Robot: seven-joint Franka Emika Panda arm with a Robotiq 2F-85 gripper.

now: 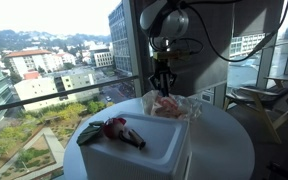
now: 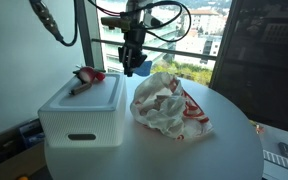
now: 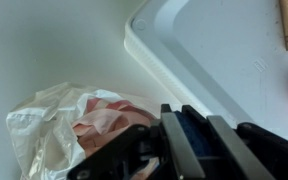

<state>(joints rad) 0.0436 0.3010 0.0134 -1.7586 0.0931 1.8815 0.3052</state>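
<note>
My gripper [image 1: 162,82] hangs above the round white table [image 1: 224,140], between a crumpled white and red plastic bag [image 1: 170,106] and a white box [image 1: 134,148]. It is shut on a small dark blue thing [image 3: 196,138], which shows between the fingers [image 3: 189,115] in the wrist view and at the fingertips [image 2: 134,68] in an exterior view. The bag [image 2: 169,105] lies just below and beside the gripper; it also shows in the wrist view [image 3: 69,125]. The box [image 2: 84,108] has a flat lid [image 3: 224,50].
A red and green item with a dark stem [image 1: 114,130] lies on the box lid, also seen in an exterior view [image 2: 87,76]. Large windows with a railing [image 1: 74,90] stand close behind the table. A chair [image 1: 269,100] stands beside it.
</note>
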